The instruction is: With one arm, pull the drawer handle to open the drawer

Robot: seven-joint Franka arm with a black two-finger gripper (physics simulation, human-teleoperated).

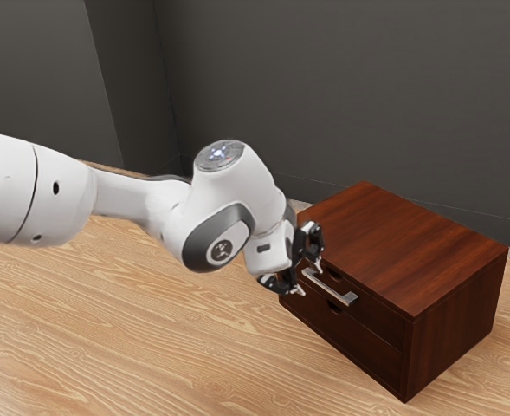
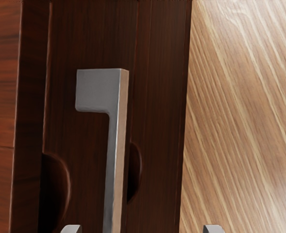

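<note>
A dark wooden cabinet (image 1: 402, 251) with two drawers stacked in its front stands on the table at the exterior view's right. The top drawer (image 1: 363, 305) carries a long silver bar handle (image 1: 328, 288). My black gripper (image 1: 298, 263) is at the end of that handle nearest the arm, open, one finger above the bar and one below. In the wrist view the handle (image 2: 114, 155) runs down the drawer front (image 2: 84, 48), and my two fingertips (image 2: 71, 228) stand well apart on either side of the bar without touching it. The drawer is shut.
The light wooden tabletop (image 1: 151, 347) stretches out in front of the cabinet and toward the exterior view's left. A dark grey wall (image 1: 367, 87) runs behind the table. The lower drawer (image 1: 350, 334) sits just under the handle.
</note>
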